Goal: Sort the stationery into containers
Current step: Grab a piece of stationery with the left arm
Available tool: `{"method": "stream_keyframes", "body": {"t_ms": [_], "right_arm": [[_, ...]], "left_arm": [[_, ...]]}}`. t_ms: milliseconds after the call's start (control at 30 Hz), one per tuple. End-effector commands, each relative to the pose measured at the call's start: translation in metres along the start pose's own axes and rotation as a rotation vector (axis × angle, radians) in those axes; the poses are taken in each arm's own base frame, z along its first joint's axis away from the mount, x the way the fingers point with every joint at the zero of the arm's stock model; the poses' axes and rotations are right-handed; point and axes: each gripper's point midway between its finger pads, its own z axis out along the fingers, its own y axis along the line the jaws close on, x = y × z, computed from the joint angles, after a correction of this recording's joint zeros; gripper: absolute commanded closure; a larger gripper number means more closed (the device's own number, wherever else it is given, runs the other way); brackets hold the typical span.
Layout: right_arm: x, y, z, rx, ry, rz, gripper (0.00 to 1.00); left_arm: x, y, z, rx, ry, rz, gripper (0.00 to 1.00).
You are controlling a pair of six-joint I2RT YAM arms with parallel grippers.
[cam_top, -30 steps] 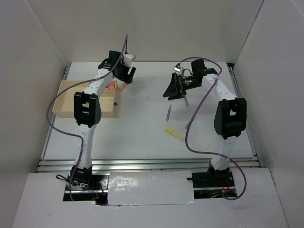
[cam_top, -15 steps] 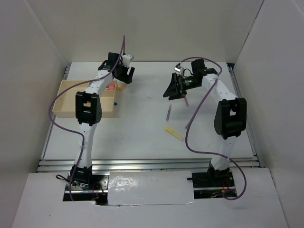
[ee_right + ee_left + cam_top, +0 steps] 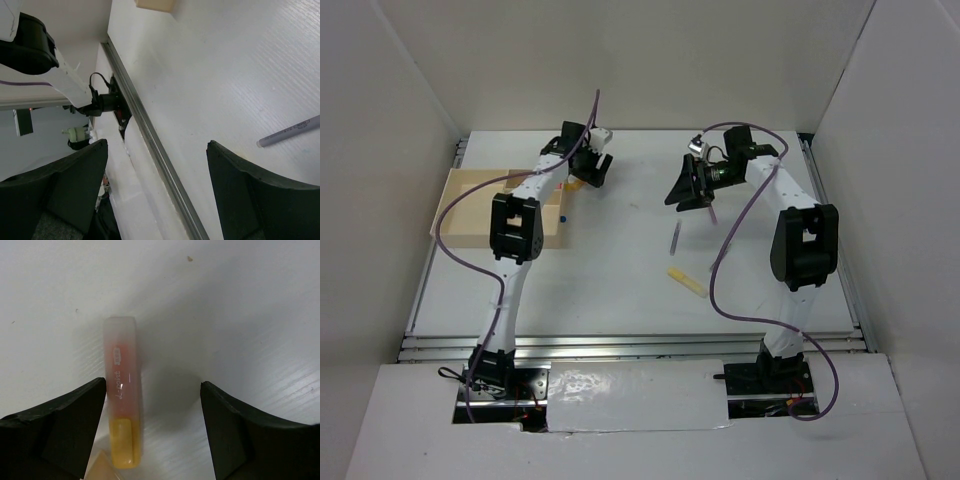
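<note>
Hovering over the white table (image 3: 620,290), my left gripper (image 3: 152,390) stands wide open and holds nothing. An orange-and-yellow marker (image 3: 122,390) lies flat between its black fingers (image 3: 65,425), close to the one on the left of the wrist view; I cannot tell whether they touch. From above, that marker lies on the table just beside the far right corner of the pale wooden tray (image 3: 460,240), which sits at the left edge of the surface, partly hidden by the left arm. My right gripper (image 3: 156,150) is also spread wide and empty, raised over the far middle of the table and turned on its side. A thin grey pen (image 3: 675,237) lies on the table near it, also visible at the right edge of the right wrist view. A thin pink pen (image 3: 712,212) lies close by, and a yellow marker (image 3: 687,282) rests alone nearer the bases, well apart from the tray. The tabletop is matt white with fine ridges. Metal rails (image 3: 620,343) border it, plain white walls (image 3: 650,60) enclose it on three sides, and purple cables (image 3: 720,290) loop off both arms.
</note>
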Motion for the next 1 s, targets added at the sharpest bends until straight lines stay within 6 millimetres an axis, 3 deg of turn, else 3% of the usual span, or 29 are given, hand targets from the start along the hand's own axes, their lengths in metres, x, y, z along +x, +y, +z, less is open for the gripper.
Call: {"method": "stream_keyframes", "body": {"t_ms": [0, 267, 400, 467, 633, 767, 967], "right_arm": [[-0.008, 0.001, -0.004, -0.004, -0.025, -0.021, 0.14], [-0.010, 0.000, -0.007, -0.001, -0.033, -0.019, 0.14], [-0.010, 0.001, -0.007, -0.003, -0.036, -0.021, 0.15], [-0.010, 0.003, -0.008, -0.002, -0.040, -0.028, 0.15], [-0.009, 0.007, -0.013, 0.008, -0.053, -0.044, 0.15], [-0.008, 0.011, -0.015, 0.010, -0.062, -0.057, 0.15], [-0.009, 0.015, -0.021, 0.047, -0.092, -0.081, 0.16]], "left_arm": [[-0.007, -0.010, 0.007, 0.028, -0.017, 0.040, 0.12], [0.004, -0.040, 0.011, 0.134, 0.009, 0.014, 0.18], [0.005, -0.070, 0.000, 0.144, 0.015, 0.090, 0.38], [0.005, -0.081, -0.004, 0.122, 0.025, 0.127, 0.41], [0.010, -0.086, -0.015, 0.101, 0.087, 0.170, 0.46], [0.020, -0.092, -0.022, 0.132, 0.142, 0.209, 0.66], [0.027, -0.117, -0.054, 0.191, 0.153, 0.146, 0.83]]}}
